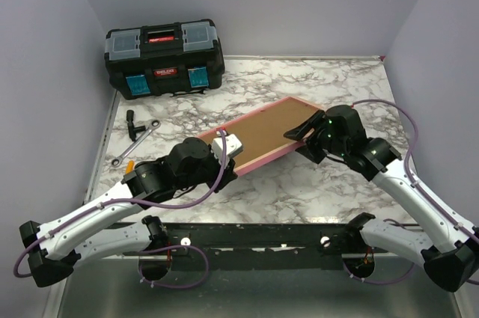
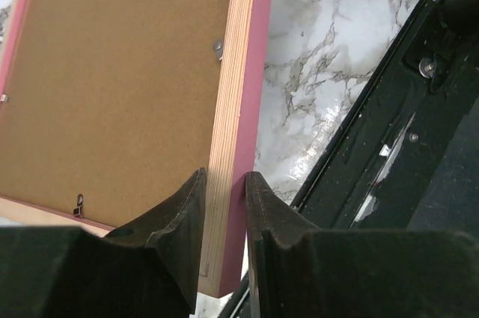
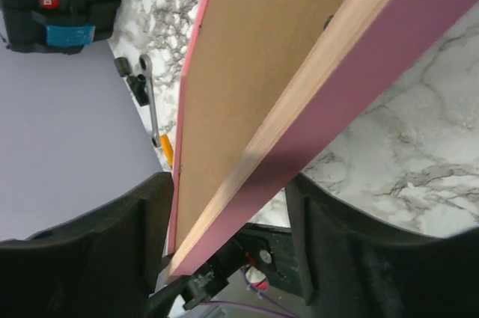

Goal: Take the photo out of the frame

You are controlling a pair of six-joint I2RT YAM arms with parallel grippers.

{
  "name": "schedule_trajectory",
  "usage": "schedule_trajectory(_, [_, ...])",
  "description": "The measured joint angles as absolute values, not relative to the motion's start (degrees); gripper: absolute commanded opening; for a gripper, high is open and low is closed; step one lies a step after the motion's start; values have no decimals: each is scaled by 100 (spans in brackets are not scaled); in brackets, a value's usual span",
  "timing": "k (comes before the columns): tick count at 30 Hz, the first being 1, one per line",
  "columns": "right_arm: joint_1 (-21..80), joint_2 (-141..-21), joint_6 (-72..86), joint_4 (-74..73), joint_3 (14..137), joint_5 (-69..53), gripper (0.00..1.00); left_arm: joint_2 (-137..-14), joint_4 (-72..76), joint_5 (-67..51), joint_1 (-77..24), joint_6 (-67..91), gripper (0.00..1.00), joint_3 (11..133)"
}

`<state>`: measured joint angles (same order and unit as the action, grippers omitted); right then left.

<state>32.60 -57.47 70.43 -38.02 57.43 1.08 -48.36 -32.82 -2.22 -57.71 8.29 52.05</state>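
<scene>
Here, lilac walls (image 1: 247, 4) enclose a marble-patterned table (image 1: 299, 183) bearing the frame (image 1: 266, 157) and toolbox (image 1: 165, 56).

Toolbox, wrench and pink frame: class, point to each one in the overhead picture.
toolbox (image 1: 165, 82), overhead view, its black front between the blue latches.
wrench (image 1: 136, 141), overhead view, the middle of its shaft.
frame (image 1: 266, 159), overhead view, its pink near edge.

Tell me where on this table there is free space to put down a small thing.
Two bare patches of the table: one at the back right, between the toolbox, the frame and the right wall; one in front, between the frame and the black rail. The left strip is crowded by the wrench and the left arm.
</scene>
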Motion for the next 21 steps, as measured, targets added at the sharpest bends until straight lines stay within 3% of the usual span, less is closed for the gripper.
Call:
schedule_trajectory(6, [3260, -5288, 7669, -3393, 4917, 64, 43, -4831, -3312, -233, -5778, 1039, 0, 5015])
schedule_trajectory(12, [3260, -5172, 8101, -2523, 3894, -43, 44, -4794, -3328, -244, -5778, 1120, 0, 4810])
schedule_trajectory(15, [3260, -5186, 8270, -2047, 3448, -117, 24, -4794, -3358, -246, -5778, 1131, 0, 4746])
schedule_trajectory(16, [3260, -5177, 8385, -1881, 3315, -148, 17, -4794, -3361, -257, -5778, 1142, 3, 4742])
schedule_trajectory(18, [3249, -5127, 8680, -1492, 3096, -220, 2, -4794, -3406, -309, -5778, 1168, 19, 4737])
schedule_trajectory(21, [3258, -4993, 8674, -1151, 2718, -207, 1, -4772, -3371, -388, -5784, 1212, 56, 4766])
